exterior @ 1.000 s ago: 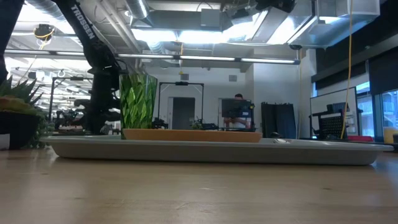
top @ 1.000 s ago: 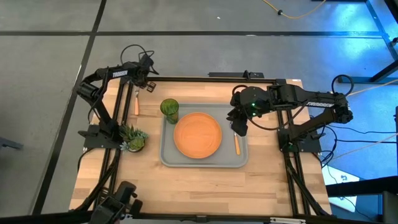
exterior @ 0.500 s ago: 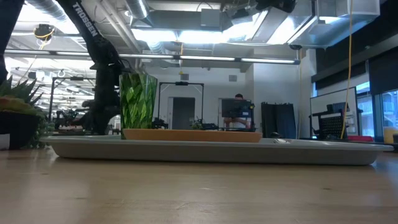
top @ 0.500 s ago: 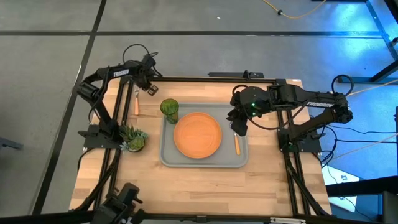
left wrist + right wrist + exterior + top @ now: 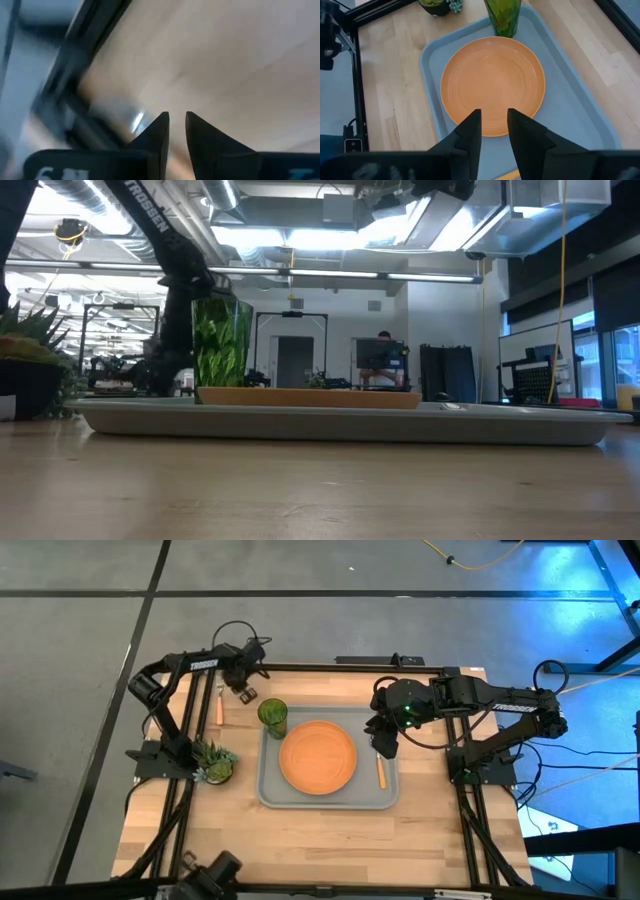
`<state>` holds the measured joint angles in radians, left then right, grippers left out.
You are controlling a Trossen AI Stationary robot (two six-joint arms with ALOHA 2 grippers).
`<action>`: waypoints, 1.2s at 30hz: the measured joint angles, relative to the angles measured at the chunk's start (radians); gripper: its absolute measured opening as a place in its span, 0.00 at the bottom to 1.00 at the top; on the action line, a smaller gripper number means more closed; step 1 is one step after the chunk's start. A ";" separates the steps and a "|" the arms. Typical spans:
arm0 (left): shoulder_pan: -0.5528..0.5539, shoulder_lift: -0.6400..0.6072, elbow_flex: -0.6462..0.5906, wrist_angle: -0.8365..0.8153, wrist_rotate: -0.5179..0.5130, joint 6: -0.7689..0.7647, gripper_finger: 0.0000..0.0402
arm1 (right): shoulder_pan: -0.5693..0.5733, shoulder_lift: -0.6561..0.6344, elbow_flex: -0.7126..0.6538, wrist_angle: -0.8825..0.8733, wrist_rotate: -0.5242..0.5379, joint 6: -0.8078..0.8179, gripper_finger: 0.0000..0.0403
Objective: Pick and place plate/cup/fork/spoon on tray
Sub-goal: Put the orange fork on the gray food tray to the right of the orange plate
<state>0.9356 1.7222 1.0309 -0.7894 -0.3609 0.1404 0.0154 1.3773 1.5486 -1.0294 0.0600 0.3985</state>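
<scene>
The light-grey tray [image 5: 270,790] lies mid-table. The orange plate [image 5: 317,757] rests flat in it, and the green cup [image 5: 272,716] stands upright in its far left corner. One orange-handled utensil [image 5: 380,772] lies along the tray's right side, its head hidden under my right gripper [image 5: 385,745], which hovers there empty with fingers close together. A second orange-handled utensil [image 5: 220,706] lies on the table at far left. Fork or spoon, I cannot tell for either. My left gripper [image 5: 245,692] is above the table between that utensil and the cup, fingers close together [image 5: 177,120], empty.
A spiky green potted plant [image 5: 213,760] stands on the table left of the tray. Black frame rails run along the table's left [image 5: 185,740] and right [image 5: 462,750] sides. Bare wood lies in front of the tray [image 5: 320,840].
My left gripper has swung from the table's far left corner toward the right and a little nearer, ending close to the cup. My right arm and all the tableware have kept still.
</scene>
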 joint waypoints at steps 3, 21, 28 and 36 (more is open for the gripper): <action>0.014 0.000 0.000 -0.095 -0.029 -0.203 0.14 | 0.000 0.000 0.000 0.000 0.000 -0.011 0.25; 0.038 -0.001 -0.059 -0.110 0.008 -0.401 0.14 | 0.000 0.000 0.000 0.000 0.000 -0.033 0.25; 0.038 -0.001 -0.059 -0.108 0.006 -0.427 0.14 | 0.000 0.000 0.000 0.000 0.000 -0.034 0.25; 0.047 -0.001 -0.059 -0.090 0.016 -0.390 0.14 | 0.000 0.000 0.000 0.000 0.000 -0.037 0.25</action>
<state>0.9826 1.7214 0.9722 -0.8795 -0.3453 -0.2495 0.0154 1.3773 1.5486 -1.0296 0.0597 0.3618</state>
